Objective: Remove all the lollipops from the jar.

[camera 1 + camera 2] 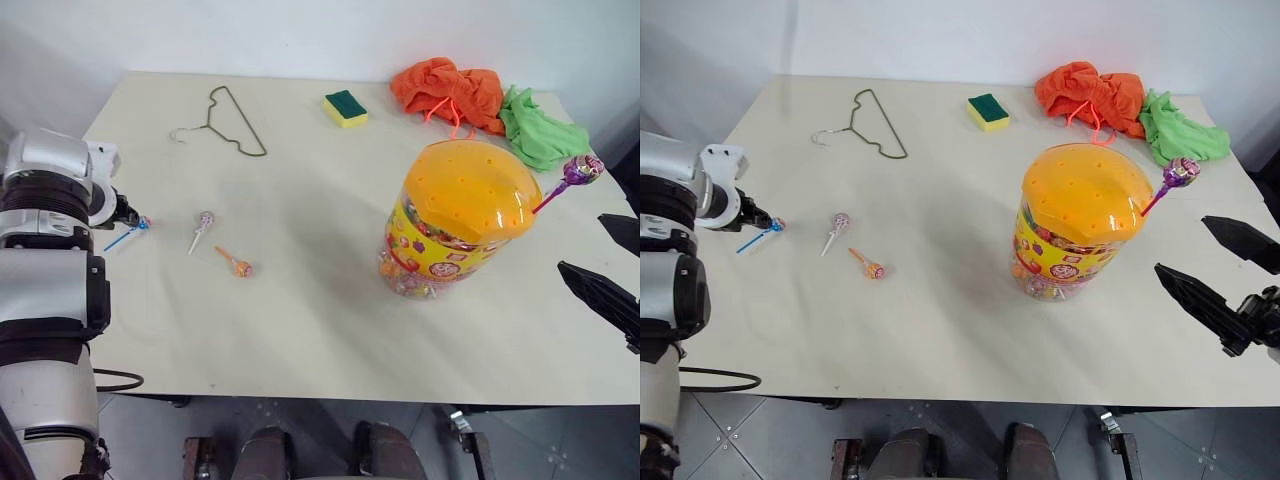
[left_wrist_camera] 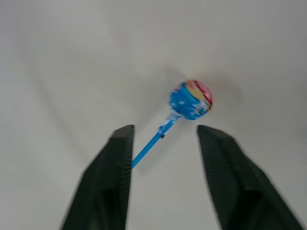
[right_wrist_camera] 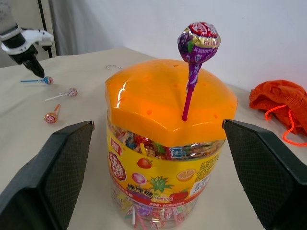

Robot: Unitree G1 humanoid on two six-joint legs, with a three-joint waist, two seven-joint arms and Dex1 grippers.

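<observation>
The jar point(image 1: 455, 215), a clear tub with an orange holed lid, stands right of the table's middle. One purple lollipop point(image 1: 582, 170) sticks out of the lid on its right side. My right gripper point(image 1: 1182, 244) is open just right of the jar, level with it, touching nothing. At the table's left, my left gripper point(image 1: 128, 212) is open over a blue lollipop point(image 2: 190, 99) on a blue stick, whose stick runs beside one finger point(image 2: 112, 172). Two more lollipops lie on the table nearby, a pinkish one point(image 1: 205, 220) and an orange one point(image 1: 240, 267).
A wire hanger point(image 1: 235, 120) lies at the back left and a yellow-green sponge point(image 1: 345, 108) at the back centre. An orange cloth point(image 1: 450, 90) and a green cloth point(image 1: 540, 130) are heaped at the back right, behind the jar.
</observation>
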